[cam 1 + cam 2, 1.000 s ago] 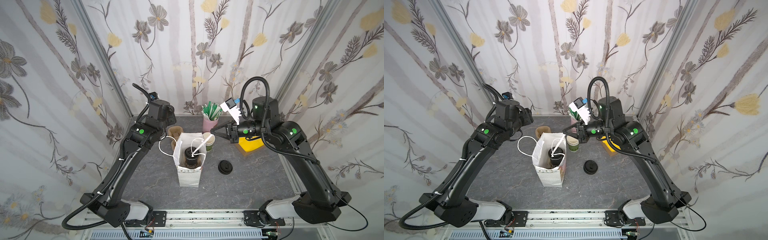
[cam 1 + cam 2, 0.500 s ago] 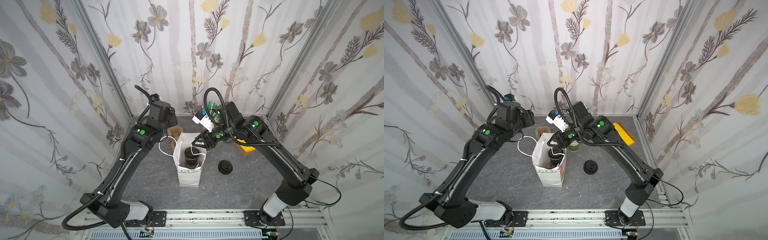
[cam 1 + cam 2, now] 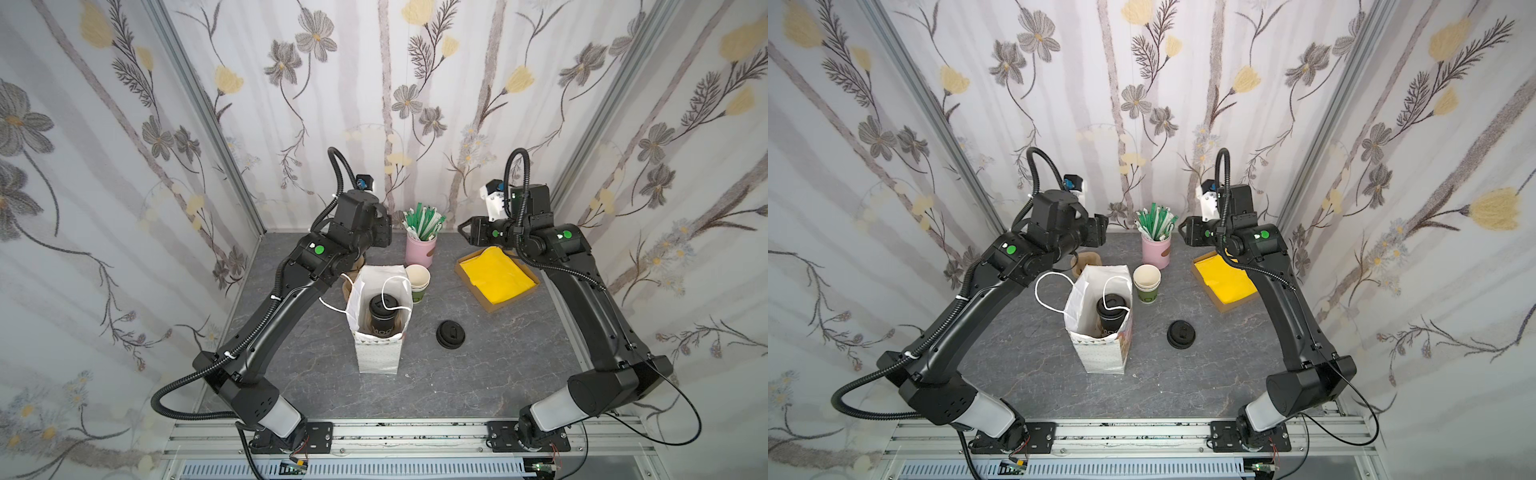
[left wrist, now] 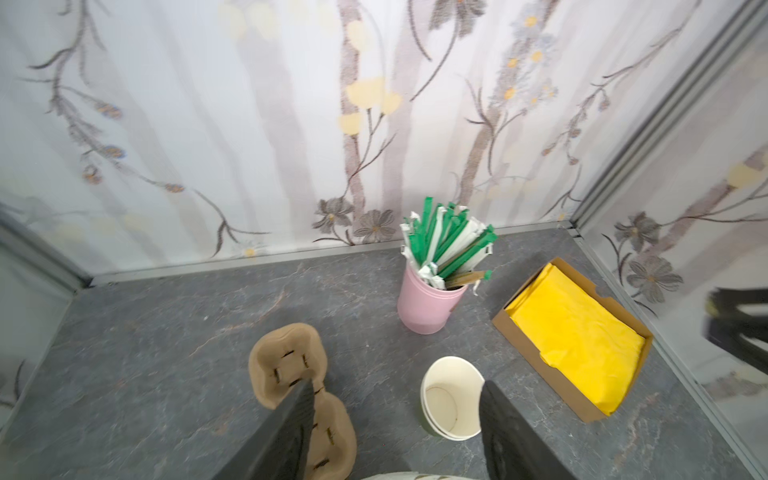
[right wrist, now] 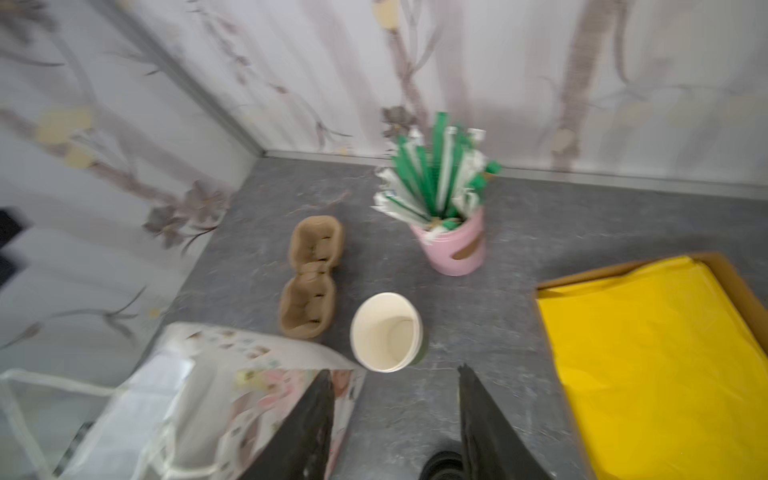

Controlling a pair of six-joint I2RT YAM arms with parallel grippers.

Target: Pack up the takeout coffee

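**Top views (both).** Shows takeout coffee (image 3: 382, 309) standing inside white bag (image 3: 377, 357) at middle of table (image 3: 478, 374). Lid up, long axis vertical, one handle loop draped across lid. Judged already packed; likely next step R gripper reaching down to yellow napkins. Shows L gripper (image 3: 1099, 230) and R gripper (image 3: 465, 230) both raised near back wall, clear of bag. Coffee below each and toward rail side: L nearer, R well apart, above napkin box (image 3: 496, 279). Near bag rim: cup stack (image 3: 417, 279) just beside on R-arm side, pulp carrier (image 3: 1086, 261) behind. Loose lid (image 3: 451, 332) near but apart. Open room: bare table in front of bag and btw. bag and R arm base.

**L wrist view.** L gripper (image 4: 397, 386) jaws wide, nothing btw. them. Beyond: pulp carrier, cup stack, pink straw holder (image 4: 428, 307). Coffee not in view; pale sliver at frame edge, prob. bag rim.

**R wrist view (blurred).** R gripper (image 5: 395, 372) jaws moderately parted, empty. Bag beside one of the fingers (image 5: 316, 415), cup stack ahead, loose lid partly hidden behind the other. Coffee hidden by bag wall. Likeliest snag, as judged: handle loops standing out from rim.
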